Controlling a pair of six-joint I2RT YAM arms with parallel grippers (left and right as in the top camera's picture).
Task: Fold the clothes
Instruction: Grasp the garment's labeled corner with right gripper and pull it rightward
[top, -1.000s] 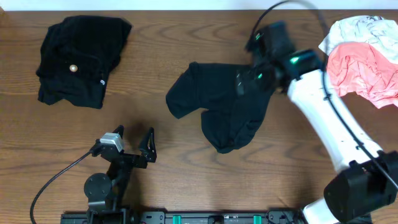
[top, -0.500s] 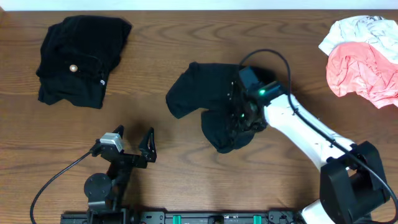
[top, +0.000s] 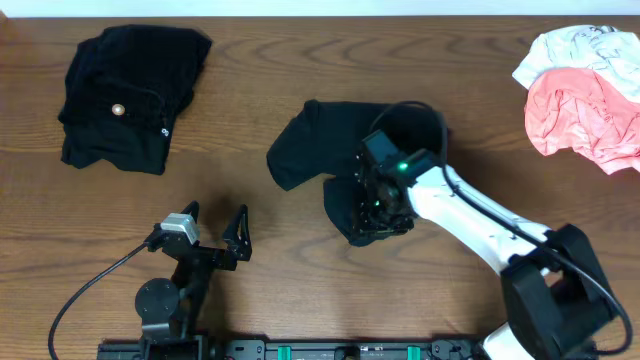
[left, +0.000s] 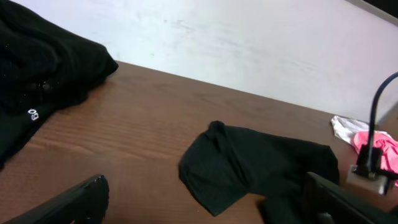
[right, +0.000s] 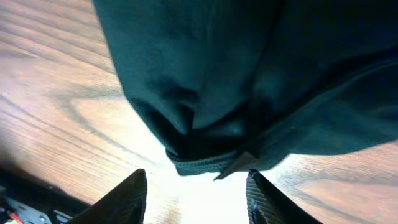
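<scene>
**Right gripper low on black shirt, mid-table**

My right gripper (right: 198, 186) sits low at the near end of the black shirt (top: 320, 150), which lies crumpled about mid-table (top: 300, 300), one lobe toward the left, one toward me. In the wrist view my two fingers (right: 134, 193) stand apart w/ bare wood between the tips. The shirt's hem (right: 211, 163) bunches just above them, not pinched as far as I can see. From overhead the arm and wrist cover that spot, so the fingertips are hidden there.

My left gripper (top: 215, 222) is parked near the front edge, well apart from any cloth, jaws spread wide w/ nothing between them. Its own view shows only the finger ends, cut off at the bottom corners.

Far left: a black piece (top: 125, 95) in a loose heap, small pale button (top: 118, 110) on top. The left wrist view crops most of it, and a tiny white mark on it is too small to read. Far right corner: pink garment (top: 585, 115) lying partly over a white garment (top: 570, 50), both cut off by the frame edge. Print on the white one is too faint to make out.
</scene>
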